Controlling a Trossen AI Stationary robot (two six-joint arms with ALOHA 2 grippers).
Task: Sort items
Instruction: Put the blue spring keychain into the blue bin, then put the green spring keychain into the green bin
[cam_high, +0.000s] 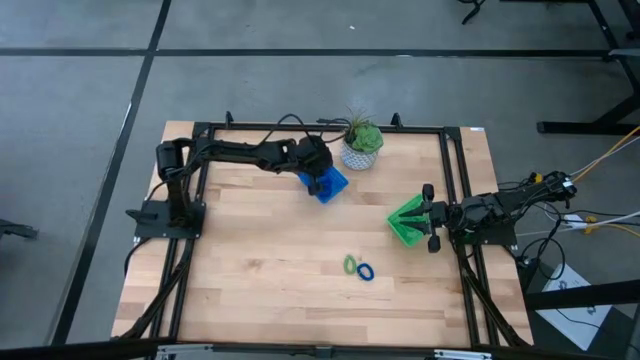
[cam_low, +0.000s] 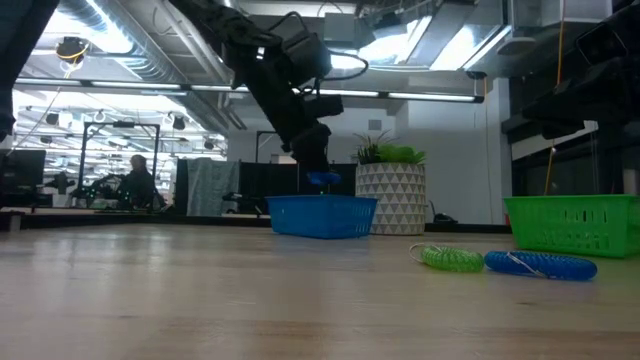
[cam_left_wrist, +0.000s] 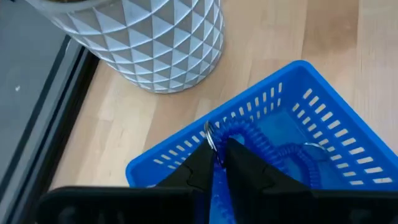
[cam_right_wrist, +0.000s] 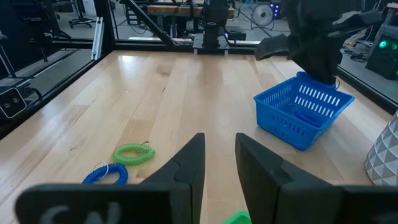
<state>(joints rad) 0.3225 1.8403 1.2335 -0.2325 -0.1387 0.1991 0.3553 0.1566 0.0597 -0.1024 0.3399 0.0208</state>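
Rings (cam_left_wrist: 292, 152) lie in the blue tray (cam_left_wrist: 273, 102); left gripper (cam_left_wrist: 217, 152) above it pinches a blue ring (cam_left_wrist: 239, 134).

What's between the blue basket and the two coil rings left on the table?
Only bare wood: in the high view, nothing lies between the blue basket and the green ring and blue ring.

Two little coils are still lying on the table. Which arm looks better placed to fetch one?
Probably the right: its open pincer faces the green coil and blue coil, while the left pincer is busy holding a coil over the blue basket.
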